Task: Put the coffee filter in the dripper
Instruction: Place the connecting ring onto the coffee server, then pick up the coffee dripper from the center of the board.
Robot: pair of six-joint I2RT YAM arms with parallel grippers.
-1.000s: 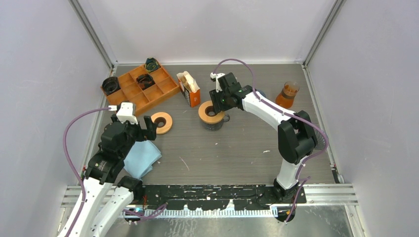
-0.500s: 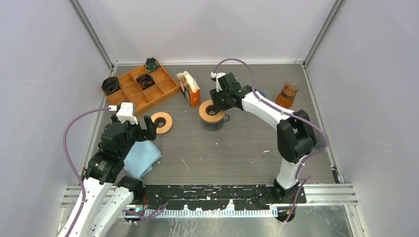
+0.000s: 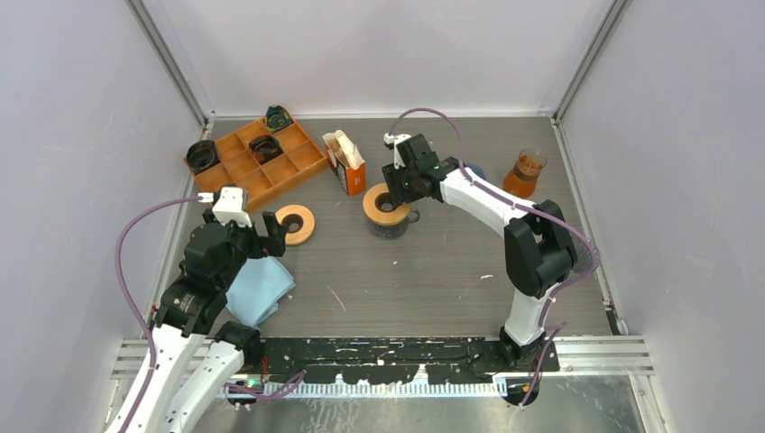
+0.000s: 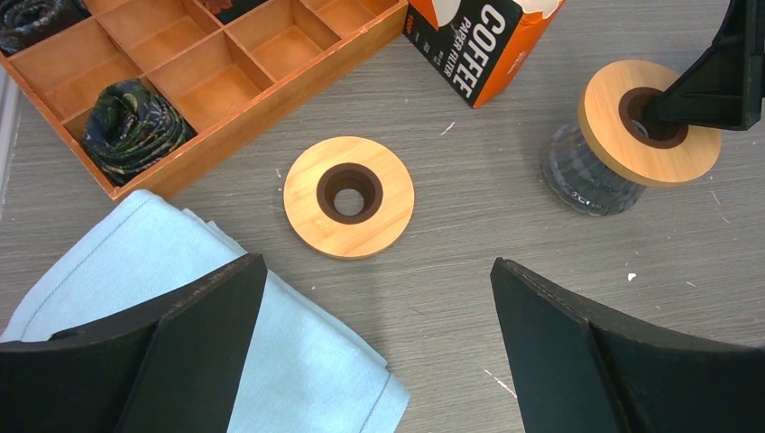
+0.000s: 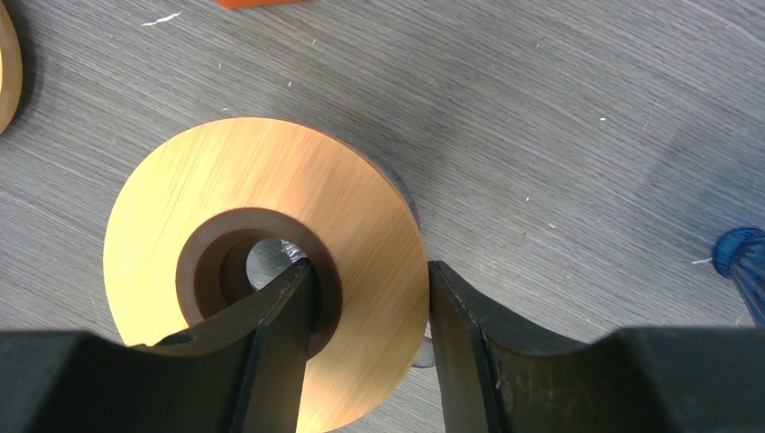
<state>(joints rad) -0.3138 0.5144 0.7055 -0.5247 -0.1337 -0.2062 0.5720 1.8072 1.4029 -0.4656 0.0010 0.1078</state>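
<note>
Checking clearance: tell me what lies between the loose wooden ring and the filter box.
Bare table only between wooden ring and filter box; left wrist view shows it.

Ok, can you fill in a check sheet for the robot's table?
Surface: grey wood-grain table, small white specks.
Job's things: ribbed glass dripper with a round wooden collar, no filter inside; orange box of white paper filters nearby.
Clutter: spare wooden ring, blue cloth, orange compartment tray with dark rolls, amber glass jar.
Grippers: left gripper open, empty; right gripper opening around the collar's rim, one finger in its hole.
Cables: purple cable looping along each arm.
Surroundings: plain white walls, metal frame.
</note>
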